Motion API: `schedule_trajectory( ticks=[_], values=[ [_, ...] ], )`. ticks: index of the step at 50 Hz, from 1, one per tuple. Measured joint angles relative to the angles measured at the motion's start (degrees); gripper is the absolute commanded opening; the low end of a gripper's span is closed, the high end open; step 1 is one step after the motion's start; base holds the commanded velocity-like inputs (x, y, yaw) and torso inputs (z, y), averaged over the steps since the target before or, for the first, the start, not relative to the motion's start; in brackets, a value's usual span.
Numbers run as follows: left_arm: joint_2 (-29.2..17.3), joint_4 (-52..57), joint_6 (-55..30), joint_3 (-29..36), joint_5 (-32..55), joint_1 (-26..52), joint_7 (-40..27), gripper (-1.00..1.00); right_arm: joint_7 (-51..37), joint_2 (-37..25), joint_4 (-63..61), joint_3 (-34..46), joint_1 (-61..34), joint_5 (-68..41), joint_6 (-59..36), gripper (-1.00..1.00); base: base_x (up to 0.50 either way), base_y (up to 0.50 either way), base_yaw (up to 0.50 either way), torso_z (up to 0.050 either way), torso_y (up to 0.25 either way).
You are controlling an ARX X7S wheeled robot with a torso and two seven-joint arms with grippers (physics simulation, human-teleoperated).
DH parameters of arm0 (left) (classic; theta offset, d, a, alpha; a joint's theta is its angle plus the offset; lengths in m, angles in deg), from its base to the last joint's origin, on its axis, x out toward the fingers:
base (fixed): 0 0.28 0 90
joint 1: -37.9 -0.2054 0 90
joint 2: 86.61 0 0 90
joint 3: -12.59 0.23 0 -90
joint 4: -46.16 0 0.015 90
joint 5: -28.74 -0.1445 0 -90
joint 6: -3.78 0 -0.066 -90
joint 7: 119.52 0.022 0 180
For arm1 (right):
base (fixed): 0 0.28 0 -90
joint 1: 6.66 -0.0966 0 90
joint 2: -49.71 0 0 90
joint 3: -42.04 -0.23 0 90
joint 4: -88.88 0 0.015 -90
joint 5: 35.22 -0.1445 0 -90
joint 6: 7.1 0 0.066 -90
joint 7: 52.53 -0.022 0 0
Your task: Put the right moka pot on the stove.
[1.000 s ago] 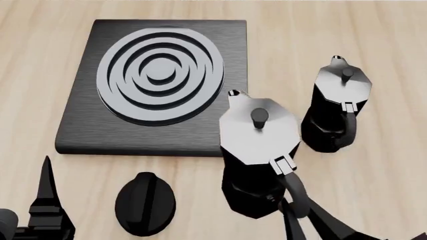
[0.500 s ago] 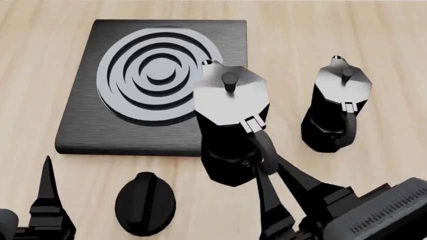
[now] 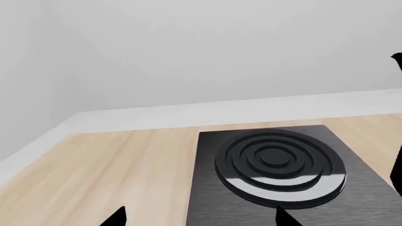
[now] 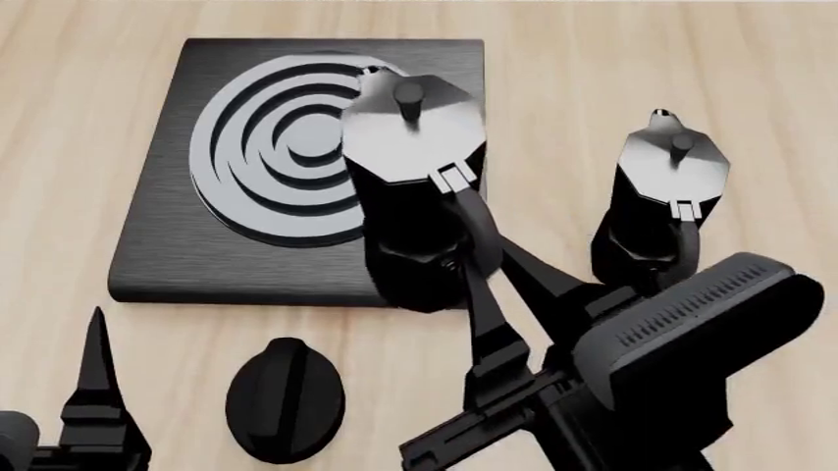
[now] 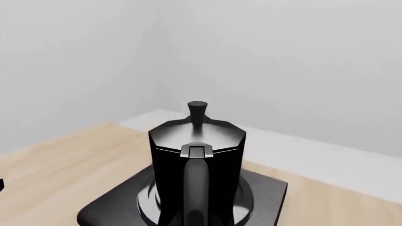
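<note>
no brand, label or writing can be read on anything in view.

the right gripper [image 4: 474, 263] pinches the curved handle of the left moka pot [image 4: 412, 186], its two fingers [image 4: 488, 319] closed on either side of it. the pot stands upright over the stove [image 4: 164, 226], at the slab's right side, overlapping the outer burner rings; from the head view it is hard to tell whether its base touches the slab or hangs just above it. in the right wrist view the pot [image 5: 197, 165] fills the middle with the rings showing around its base, and the stove's [image 5: 110, 207] corner and edges lie below it.

the other moka pot [image 4: 661, 206] stands on the wooden table [image 4: 733, 88] to the right of the stove, near the right arm's dark forearm but apart from the held pot. a round black knob [image 4: 285, 398] lies in front of the stove's near edge.

the left gripper [image 4: 92, 392] sits low at the near left, off the stove; its jaws are spread, with both tips at the edge of the left wrist view. bare wood lies left of the stove [image 3: 276, 165].
</note>
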Motion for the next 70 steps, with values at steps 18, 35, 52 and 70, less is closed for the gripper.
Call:
schedule_trajectory(
  ticks=[18, 35, 52, 70],
  values=[
    [-0.24, 0.07, 0.07, 0.16, 0.34, 0.06, -0.04, 1.00, -1.11, 4.22, 4.45, 3.51, -10.15, -0.47, -4.98, -1.00, 0.00, 0.00, 0.00, 0.000, 0.001],
    [-0.48, -0.04, 0.50, 0.41, 0.57, 0.06, 0.15, 1.00, -0.59, 9.06, 11.64, 6.44, -16.40, 0.99, -5.17, -1.00, 0.00, 0.00, 0.00, 0.001, 0.001],
    [-0.67, -0.28, 0.55, 0.69, 0.99, 0.34, 0.36, 1.00, 1.31, 14.81, 22.54, 8.99, -21.46, 3.34, -2.44, -1.00, 0.00, 0.00, 0.00, 0.000, 0.001],
    [-0.96, -0.32, 0.80, 1.04, 1.28, 0.45, 0.60, 1.00, 3.54, 20.10, 34.63, 11.31, -26.13, 6.50, 2.08, -1.00, 0.00, 0.00, 0.00, 0.001, 0.001]
  ],
)
